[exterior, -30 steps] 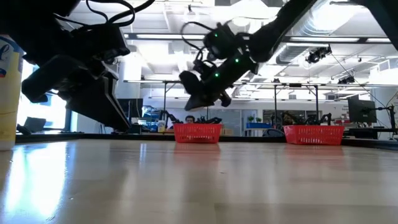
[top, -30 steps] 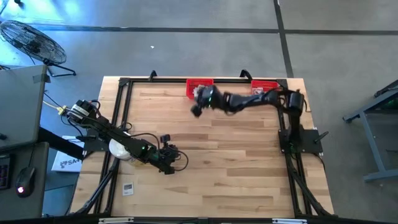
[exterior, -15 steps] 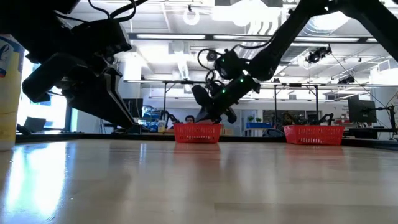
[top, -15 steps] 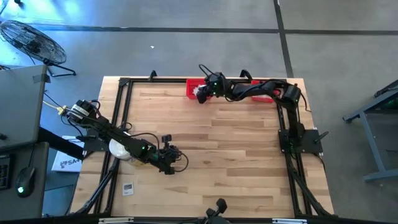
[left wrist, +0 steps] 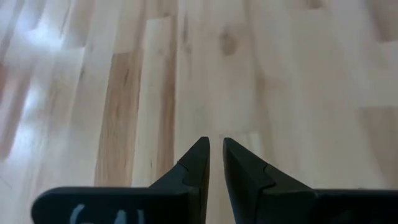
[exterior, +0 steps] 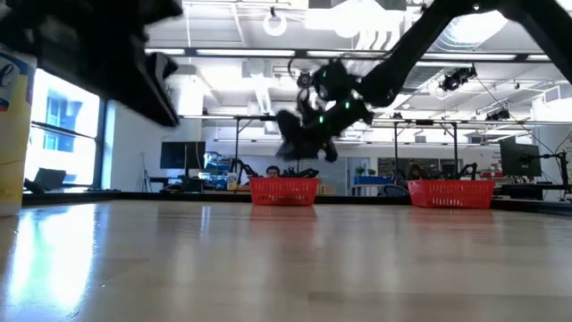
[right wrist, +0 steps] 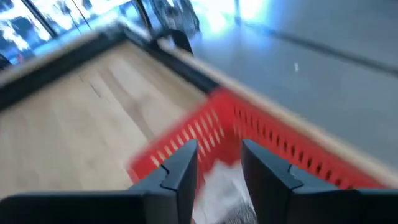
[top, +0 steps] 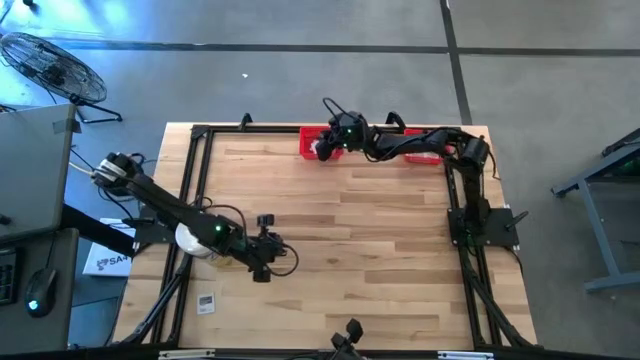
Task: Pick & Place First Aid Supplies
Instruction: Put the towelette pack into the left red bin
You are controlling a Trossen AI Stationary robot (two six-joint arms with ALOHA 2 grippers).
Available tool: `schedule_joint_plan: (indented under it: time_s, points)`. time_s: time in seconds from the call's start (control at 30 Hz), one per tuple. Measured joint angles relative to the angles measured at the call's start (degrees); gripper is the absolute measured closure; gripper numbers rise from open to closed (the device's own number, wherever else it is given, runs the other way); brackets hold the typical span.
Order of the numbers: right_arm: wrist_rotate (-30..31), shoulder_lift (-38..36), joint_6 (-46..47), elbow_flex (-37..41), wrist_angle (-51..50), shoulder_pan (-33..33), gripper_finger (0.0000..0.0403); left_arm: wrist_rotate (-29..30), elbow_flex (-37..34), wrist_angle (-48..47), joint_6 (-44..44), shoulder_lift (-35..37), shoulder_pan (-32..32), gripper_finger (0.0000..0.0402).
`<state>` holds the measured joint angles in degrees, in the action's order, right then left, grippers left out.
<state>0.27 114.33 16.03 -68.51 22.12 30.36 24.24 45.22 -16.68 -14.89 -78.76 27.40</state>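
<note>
My right gripper [right wrist: 219, 163] stands open over the left red bin [right wrist: 186, 140] at the table's far edge, also seen in the high view [top: 325, 148]. A white first aid packet [right wrist: 217, 186] shows between and below its fingers, over the bin's inside. My left gripper [left wrist: 215, 148] hovers above bare wood near the table's left front [top: 262, 266]. Its fingertips are only a narrow slit apart, with nothing between them. Another small packet [top: 206, 302] lies flat on the table near the left front corner. My right gripper has its fingers on either side of the white packet [right wrist: 214, 177]. The picture is blurred, and I cannot tell whether either finger touches it. The fingers slant down toward the bin from the table's right.
A second red bin [exterior: 451, 192] stands at the far edge to the right, partly under my right arm [top: 425, 145]. A large white cylinder with a yellowish base [top: 190, 240] stands by my left arm. A black frame [top: 200, 135] runs along the table's edges.
My right gripper has gone toward the table's far edge and now hangs over the left red bin. My left gripper has risen from the table near the left front, tipping a little.
</note>
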Motion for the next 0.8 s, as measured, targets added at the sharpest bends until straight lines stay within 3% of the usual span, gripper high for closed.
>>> schedule_joint_plan:
  time_s: [0.13,0.23,0.37,0.5,0.6,0.8]
  points:
    - [0.9,-6.2,-4.2,0.0,-1.7,-3.5,0.0285,-7.4,9.0,-14.1,0.2,1.9,0.0,0.0358]
    - [1.4,-11.0,-8.2,0.0,-5.4,-8.3,0.0293,-17.5,15.0,-23.1,0.5,1.8,1.9,0.0362]
    - [5.3,-16.0,-11.9,-0.1,-10.1,-15.9,0.0307,-26.1,21.1,-27.4,-5.2,0.6,7.9,0.0384]
    - [8.1,-17.8,-13.7,-0.1,-13.3,-22.9,0.0317,-29.0,23.7,-29.3,-16.5,-0.1,16.0,0.0399]
    - [9.1,-18.3,-14.0,-0.1,-14.6,-27.2,0.0320,-30.0,22.8,-32.8,-29.9,-0.3,22.9,0.0397]
    - [15.9,-18.2,-16.2,-0.1,-14.7,-34.7,0.0320,-30.4,15.2,-33.6,-54.8,-0.7,31.5,0.0400]
